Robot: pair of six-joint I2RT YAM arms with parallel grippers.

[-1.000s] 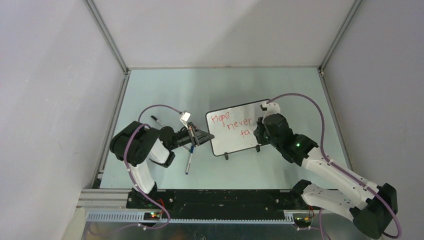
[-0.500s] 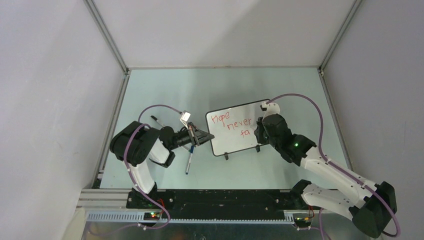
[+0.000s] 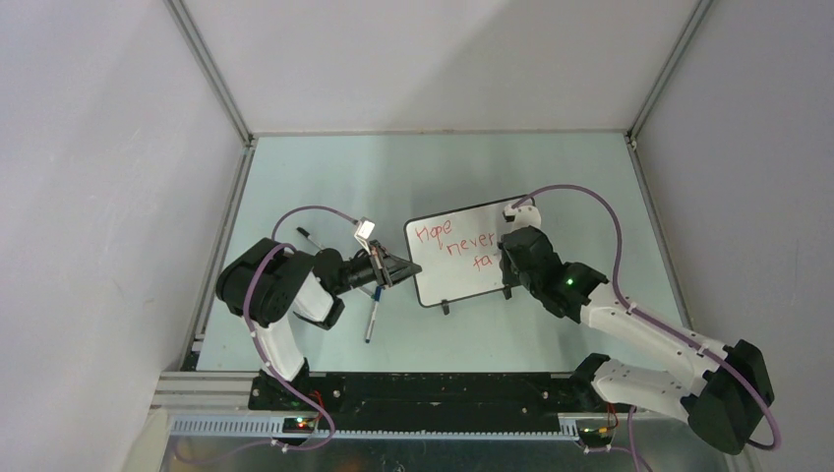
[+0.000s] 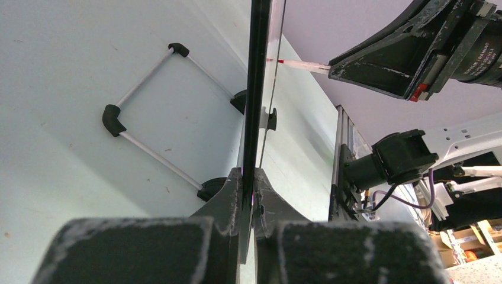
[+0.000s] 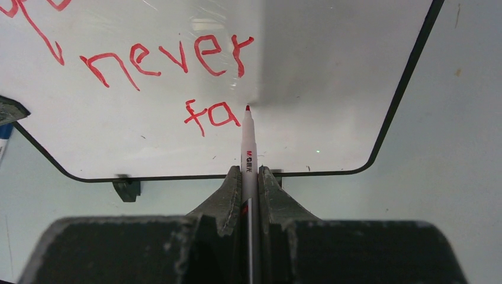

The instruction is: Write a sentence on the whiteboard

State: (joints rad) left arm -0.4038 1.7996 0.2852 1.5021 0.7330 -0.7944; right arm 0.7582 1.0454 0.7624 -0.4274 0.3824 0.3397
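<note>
The whiteboard [image 3: 460, 281] stands tilted at mid-table on its small black feet. My left gripper [image 3: 401, 267] is shut on its left edge; in the left wrist view the jaws [image 4: 250, 175] pinch the thin black frame [image 4: 258, 89] edge-on. The sentence [image 3: 455, 244] reads "Hope never fa" in red, with "never" [image 5: 167, 59] above "fa" [image 5: 206, 116]. My right gripper [image 5: 249, 171] is shut on a white red-tipped marker [image 5: 248, 145]. Its tip rests at the board [image 5: 331, 83] just right of "fa". The right gripper [image 3: 507, 264] sits at the board's lower right.
A blue-capped pen [image 3: 371, 320] lies on the table below my left gripper, and a dark pen [image 3: 308, 237] lies farther left. A thin white wire stand with black corners [image 4: 148, 109] shows behind the board. Grey walls enclose the table on three sides.
My right arm has shifted slightly left and nearer the board with the marker. The writing still ends at "fa". The left arm and board have not moved.
</note>
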